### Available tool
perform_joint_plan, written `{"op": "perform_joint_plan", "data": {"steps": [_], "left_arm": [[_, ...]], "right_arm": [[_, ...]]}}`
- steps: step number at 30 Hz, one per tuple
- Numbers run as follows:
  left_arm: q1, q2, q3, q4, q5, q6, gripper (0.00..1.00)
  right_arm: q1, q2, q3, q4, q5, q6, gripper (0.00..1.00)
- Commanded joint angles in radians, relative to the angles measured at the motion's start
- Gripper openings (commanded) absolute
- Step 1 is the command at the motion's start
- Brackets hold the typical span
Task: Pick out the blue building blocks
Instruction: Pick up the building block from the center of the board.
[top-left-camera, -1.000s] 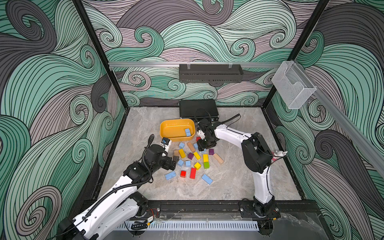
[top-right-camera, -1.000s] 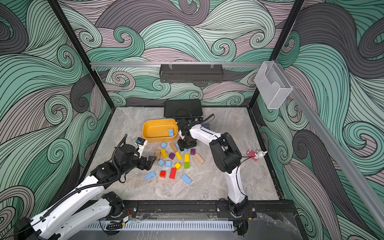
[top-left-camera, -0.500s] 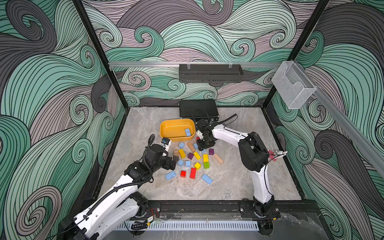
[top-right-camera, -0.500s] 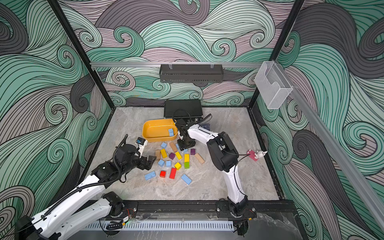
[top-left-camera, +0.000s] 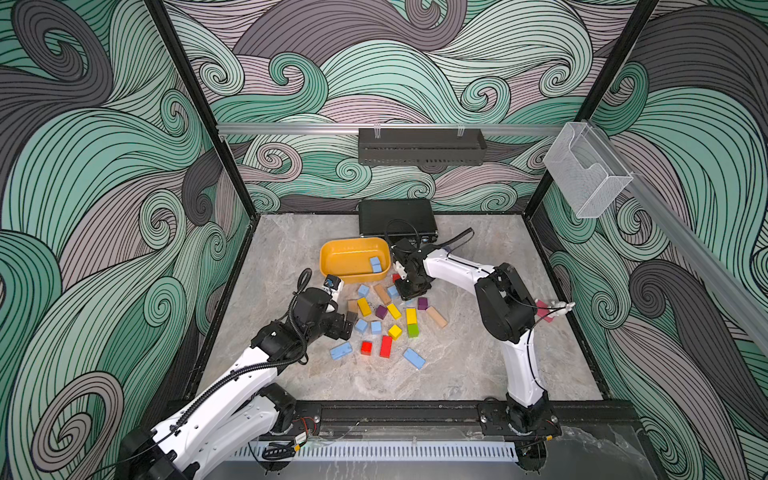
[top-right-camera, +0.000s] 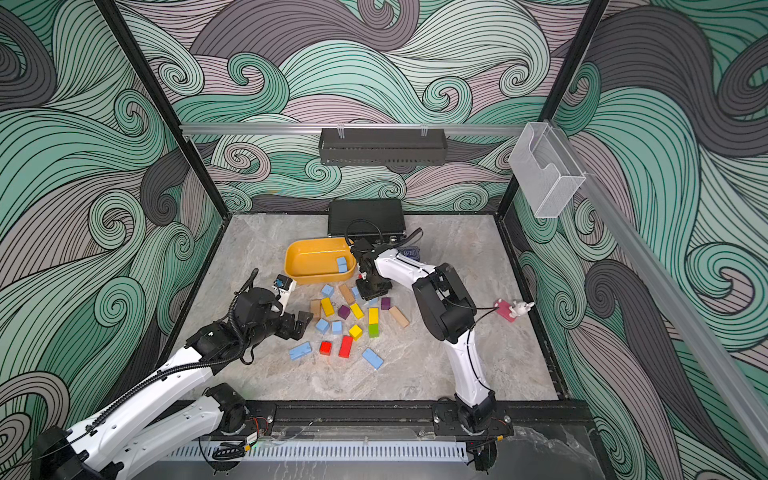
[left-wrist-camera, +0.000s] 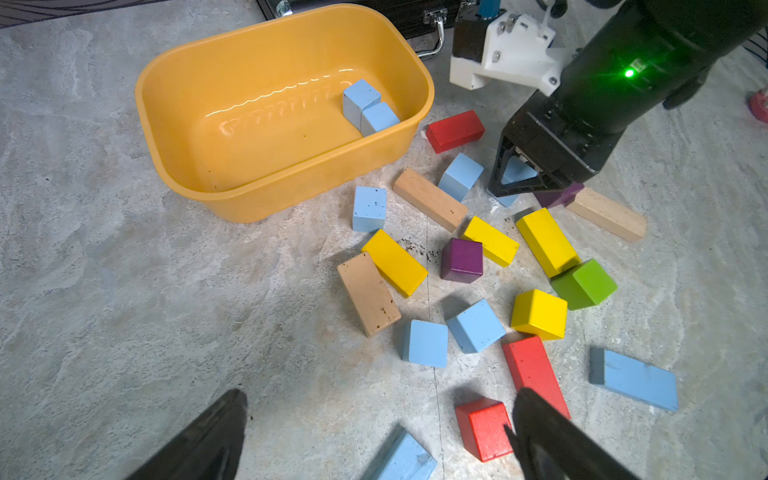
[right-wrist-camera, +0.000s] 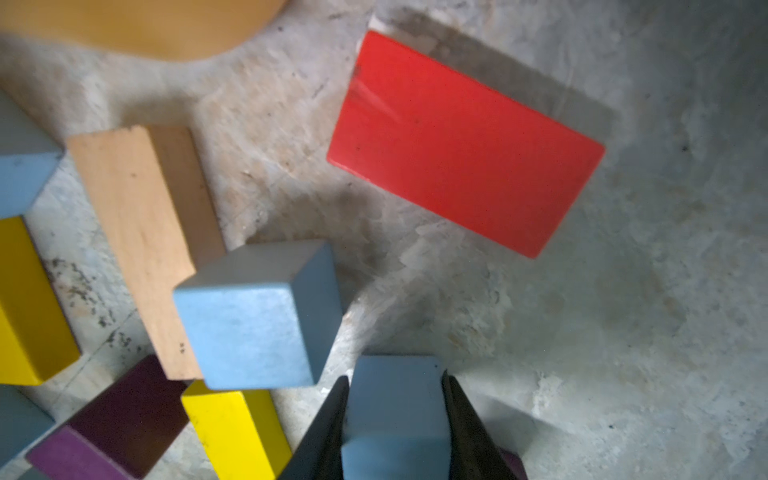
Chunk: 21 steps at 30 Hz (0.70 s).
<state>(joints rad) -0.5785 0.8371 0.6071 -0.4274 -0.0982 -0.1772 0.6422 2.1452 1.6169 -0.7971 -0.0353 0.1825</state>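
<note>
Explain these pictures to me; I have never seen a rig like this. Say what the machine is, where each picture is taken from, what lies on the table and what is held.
Two white robot arms stand at the near edge of a stone-look table, each ending in two pinching fingers. Two pictures look down on the whole scene from above; two come from cameras on the arms' wrists. On the table lie scattered coloured blocks, a yellow tub with two blue blocks in it, and a black case at the back. The right gripper is shut on a blue block, down among the blocks beside the tub. The left gripper is open and empty.
</note>
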Motion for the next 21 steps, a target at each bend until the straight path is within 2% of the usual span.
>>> {"op": "perform_joint_plan", "data": {"steps": [1, 8, 15, 21], "left_arm": [[-0.001, 0.003, 0.053, -0.010, -0.018, -0.005, 0.99], [0.000, -0.007, 0.094, -0.037, -0.024, 0.013, 0.99], [0.003, 0.002, 0.169, -0.061, -0.026, 0.050, 0.99], [0.015, -0.002, 0.233, -0.104, -0.050, 0.086, 0.98]], "right_arm": [[0.006, -0.039, -0.022, -0.016, 0.015, 0.008, 0.26], [0.009, -0.139, -0.064, -0.009, 0.009, 0.009, 0.00], [0.017, -0.238, -0.060, -0.010, -0.018, 0.003, 0.00], [0.026, -0.283, 0.004, -0.010, -0.063, -0.002, 0.00]]}}
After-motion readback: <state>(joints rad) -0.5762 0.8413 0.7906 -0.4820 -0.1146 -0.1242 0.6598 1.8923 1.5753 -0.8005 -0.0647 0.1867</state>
